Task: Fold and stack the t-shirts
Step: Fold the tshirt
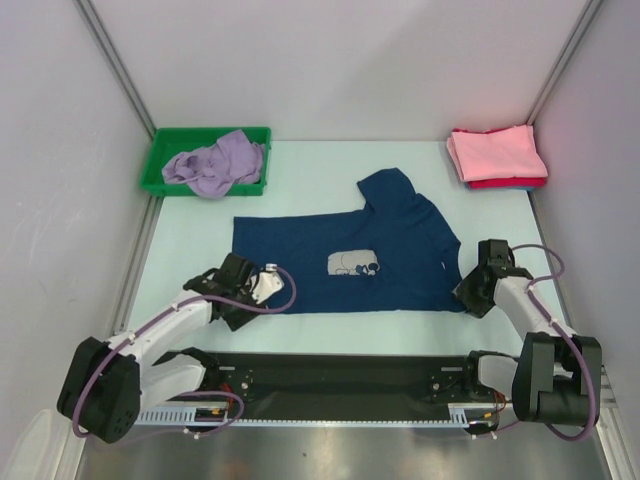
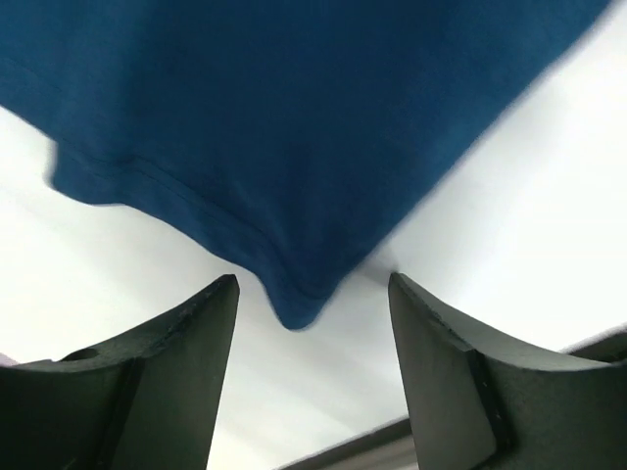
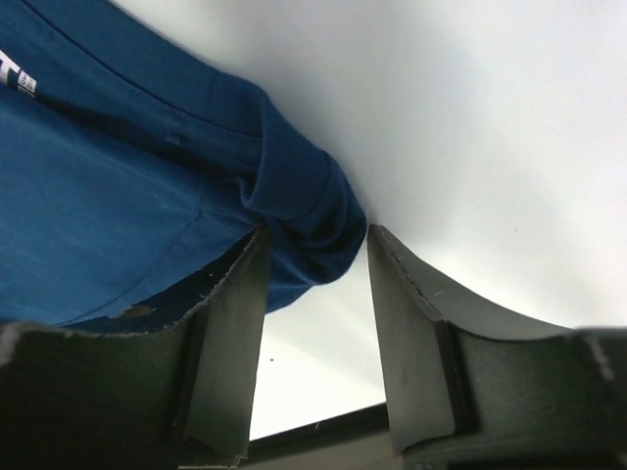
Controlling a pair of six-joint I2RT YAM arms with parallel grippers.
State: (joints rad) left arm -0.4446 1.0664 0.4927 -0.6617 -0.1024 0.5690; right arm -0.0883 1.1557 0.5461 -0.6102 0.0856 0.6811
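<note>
- The navy t-shirt (image 1: 340, 240) lay spread flat on the desk (image 1: 320, 165), its near-left hem corner between the fingers of the left claw (image 2: 313, 286), touching neither; that claw stood wide.
- A bunched ribbed edge sat at the right claw (image 3: 315, 240), jaws apart, one finger against the cloth.
- The shirt was deep blue with a pale grey square print (image 1: 352, 265).

light: bright, even | shadows: soft, faint | left wrist: navy t-shirt (image 2: 294, 117) edge motion-blurred | right wrist: sharp
</note>
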